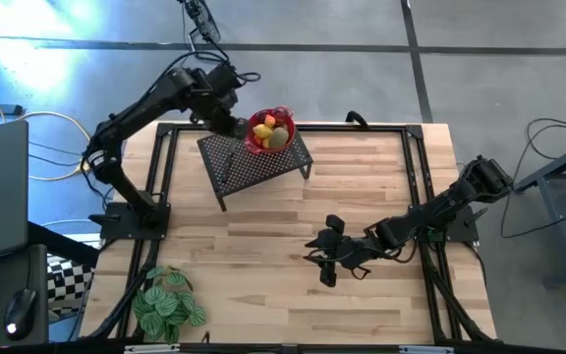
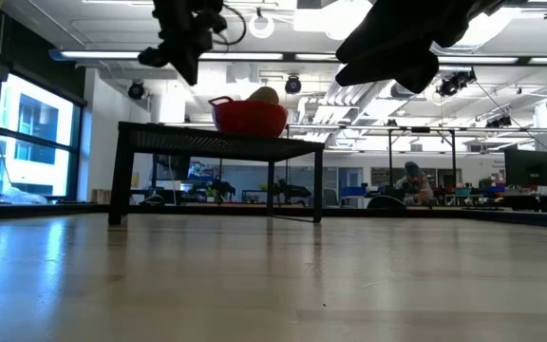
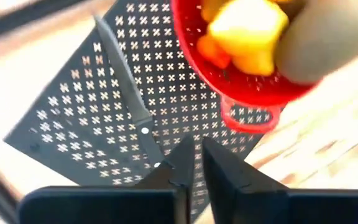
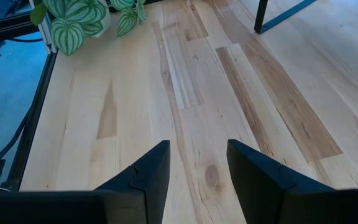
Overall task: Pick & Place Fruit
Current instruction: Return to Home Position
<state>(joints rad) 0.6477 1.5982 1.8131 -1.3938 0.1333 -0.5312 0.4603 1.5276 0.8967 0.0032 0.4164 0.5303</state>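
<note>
- While my left gripper (image 1: pixel 232 122) hangs over the black mesh shelf (image 1: pixel 263 169) at upper centre of the overhead frame, its fingers (image 3: pixel 180 163) stand all but closed, with a thin slit between them and nothing in it.
- The fruit (image 1: pixel 270 132) sits heaped in the red strainer bowl (image 1: pixel 253 141) on the shelf's upper right corner as seen from above. Yellow and orange pieces read clearly, but I cannot count them because the top of the heap hides the rest.
- From my left wrist, one large brownish piece is only a blur, and the frame edge cuts off the bowl.
- A knife (image 3: pixel 127 84) lies flat on the shelf near the bowl, not touching it. In the overhead view it shows as a thin dark stroke near my own gripper.
- My right gripper (image 1: pixel 324 256) hangs above the bare table (image 1: pixel 254 251), right of centre in the lower half, with its jaws partly open and empty.
- At table height both arms are dark shapes cropped by the top of the frame, and only one pale fruit shows above the bowl's rim.
- A leafy plant (image 1: pixel 166 301) stands at lower left.
- A person (image 2: pixel 411 180) sits far behind the table, too small to make out.
</note>
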